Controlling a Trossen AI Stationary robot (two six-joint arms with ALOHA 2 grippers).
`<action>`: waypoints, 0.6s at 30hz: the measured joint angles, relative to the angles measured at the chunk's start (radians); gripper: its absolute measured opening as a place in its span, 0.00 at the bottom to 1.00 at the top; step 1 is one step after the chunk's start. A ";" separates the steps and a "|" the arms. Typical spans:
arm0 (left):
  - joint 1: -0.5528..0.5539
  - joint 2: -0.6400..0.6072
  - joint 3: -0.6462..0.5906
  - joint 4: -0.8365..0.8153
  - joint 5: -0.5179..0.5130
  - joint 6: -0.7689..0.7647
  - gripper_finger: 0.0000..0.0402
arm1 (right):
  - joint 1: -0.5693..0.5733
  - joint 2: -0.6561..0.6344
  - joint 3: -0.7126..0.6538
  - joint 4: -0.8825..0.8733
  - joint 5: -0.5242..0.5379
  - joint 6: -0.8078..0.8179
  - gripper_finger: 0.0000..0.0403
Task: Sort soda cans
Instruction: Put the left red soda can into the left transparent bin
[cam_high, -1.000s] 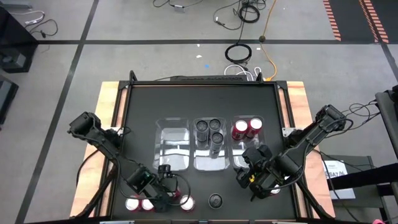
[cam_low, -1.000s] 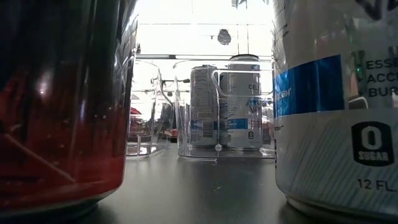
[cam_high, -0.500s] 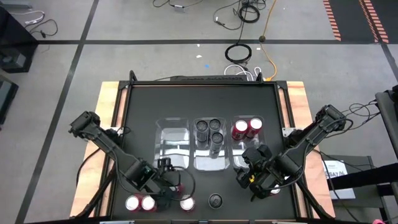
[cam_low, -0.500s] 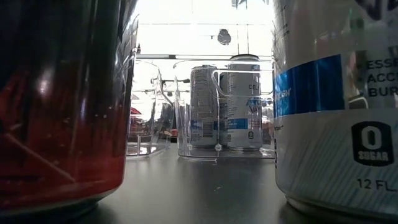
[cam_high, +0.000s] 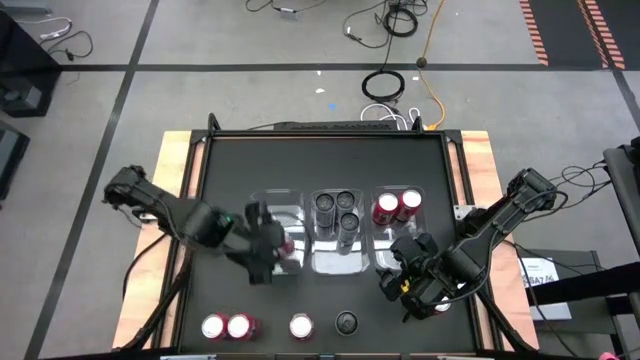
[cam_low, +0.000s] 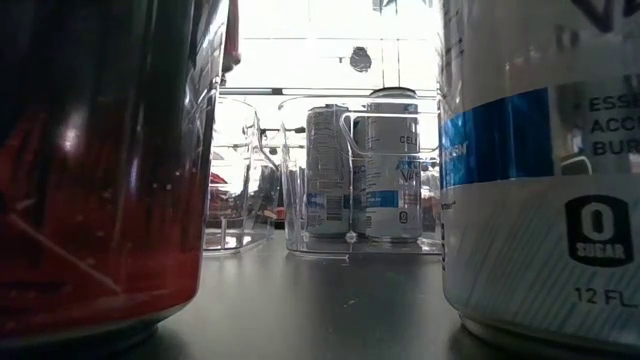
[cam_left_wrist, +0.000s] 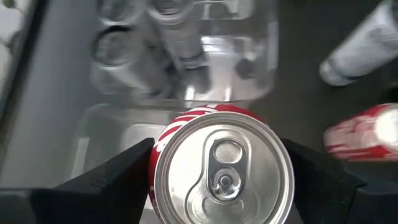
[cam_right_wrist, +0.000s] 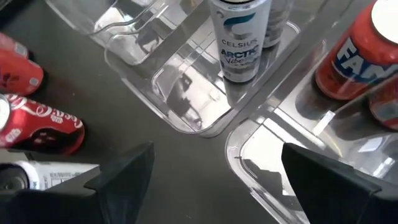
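— What is the left gripper (cam_high: 268, 250) doing?

— It is clamping a red can (cam_left_wrist: 219, 167) between its fingers, holding it over the left bin (cam_high: 262, 222).

— And the other cans?

— Three grey cans (cam_high: 338, 210) are standing in the middle bin (cam_high: 322, 262), two red ones (cam_high: 397, 207) in the right bin (cam_high: 378, 248). Four more are sitting along the table's (cam_high: 325, 155) near edge (cam_high: 225, 326).

— The right gripper (cam_high: 392, 282)?

— It is hanging near the right bin's front corner, fingers apart, gripping nothing.
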 joint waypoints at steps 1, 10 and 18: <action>0.017 -0.025 -0.023 0.001 -0.002 0.025 0.80 | 0.000 0.000 0.000 0.000 0.004 0.015 0.86; 0.207 -0.307 -0.447 0.243 0.095 0.163 0.80 | -0.023 0.000 0.000 -0.002 0.004 0.164 0.86; 0.417 -0.398 -0.692 0.382 0.288 0.283 0.80 | -0.045 0.000 0.000 0.005 0.003 0.243 0.86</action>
